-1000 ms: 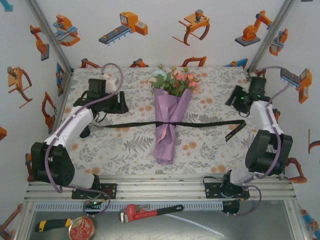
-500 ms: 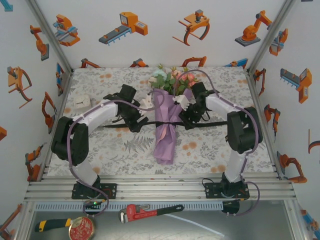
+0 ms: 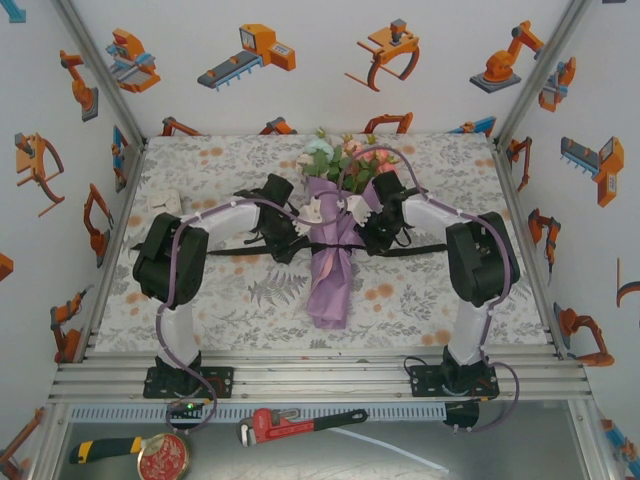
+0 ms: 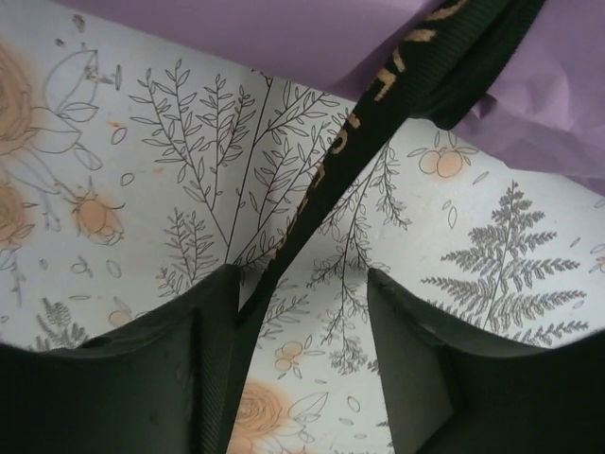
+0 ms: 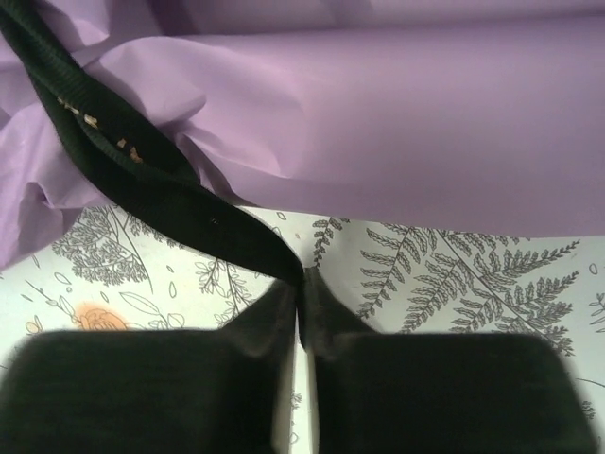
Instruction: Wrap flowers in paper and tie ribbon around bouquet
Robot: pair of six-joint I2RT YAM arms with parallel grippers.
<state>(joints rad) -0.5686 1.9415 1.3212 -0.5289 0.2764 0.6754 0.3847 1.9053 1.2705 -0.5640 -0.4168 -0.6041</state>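
Beside the bouquet [image 3: 335,262], arms just arrived: right fingers [image 5: 170,388] pinching ribbon [image 4: 331,180], left fingers [image 4: 113,397] spread astride it, so tying can begin

Paper [image 5: 397,123]: thin, matt lilac sheet, softly creased. Ribbon [image 4: 326,180]: black woven cloth, finely ribbed, with light printed lettering. Table cover [image 4: 161,189]: smooth, matt, leaf-and-flower print. Right gripper [image 5: 301,284]: fingers [image 5: 189,378] matt black, faintly grainy. Frame rails [image 3: 320,372]: bare brushed metal.

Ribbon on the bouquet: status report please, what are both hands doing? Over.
Right hand shut on the ribbon, beside the bouquet. Left hand open, ribbon running between its fingers. Ribbon crosses the bouquet's middle. Nothing in the way.
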